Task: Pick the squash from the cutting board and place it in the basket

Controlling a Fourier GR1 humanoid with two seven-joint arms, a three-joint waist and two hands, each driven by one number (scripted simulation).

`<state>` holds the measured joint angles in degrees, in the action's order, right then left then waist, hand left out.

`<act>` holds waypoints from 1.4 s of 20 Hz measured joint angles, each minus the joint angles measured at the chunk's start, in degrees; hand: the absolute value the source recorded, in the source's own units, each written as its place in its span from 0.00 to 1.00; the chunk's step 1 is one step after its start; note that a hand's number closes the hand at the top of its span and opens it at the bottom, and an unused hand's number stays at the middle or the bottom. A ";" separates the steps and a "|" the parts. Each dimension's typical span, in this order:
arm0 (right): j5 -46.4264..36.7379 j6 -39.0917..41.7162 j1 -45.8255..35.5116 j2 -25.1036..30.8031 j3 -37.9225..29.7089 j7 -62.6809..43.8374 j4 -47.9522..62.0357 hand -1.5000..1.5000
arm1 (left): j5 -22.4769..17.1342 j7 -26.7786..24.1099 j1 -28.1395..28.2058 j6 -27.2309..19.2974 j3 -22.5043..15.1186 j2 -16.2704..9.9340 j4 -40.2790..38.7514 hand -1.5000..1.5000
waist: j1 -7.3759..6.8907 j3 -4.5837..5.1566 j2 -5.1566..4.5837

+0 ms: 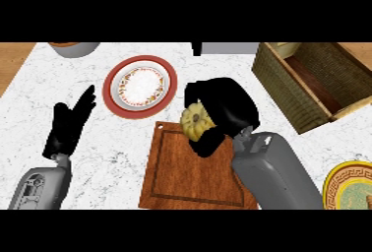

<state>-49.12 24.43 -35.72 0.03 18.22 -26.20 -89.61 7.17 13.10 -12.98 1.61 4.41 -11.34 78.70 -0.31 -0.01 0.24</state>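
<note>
A yellow ribbed squash (194,121) sits at the far end of the brown wooden cutting board (190,177) in the head view. My right hand (227,106) covers it from the right, with fingers and thumb curled round it, hiding its right side. The woven basket (280,81) stands at the back right, its inside brown and open. My left hand (70,125) rests open at the left, fingers pointing up, apart from the board.
A red-rimmed plate (140,86) lies just beyond the board on the white marble counter. A yellow patterned plate (350,187) shows at the right edge. A grey bowl (74,48) and a grey object (229,48) sit along the back.
</note>
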 measured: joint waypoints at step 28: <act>17.67 5.51 -43.89 19.27 -23.61 -23.69 7.43 1.00 | 0.63 0.04 0.56 -0.29 0.05 0.45 1.14 0.50 | -0.04 0.11 -0.32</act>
<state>-31.46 29.94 -79.60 19.30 -5.38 -49.89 -82.18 7.80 13.14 -12.42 1.31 4.46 -10.89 79.84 -0.35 0.10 -0.08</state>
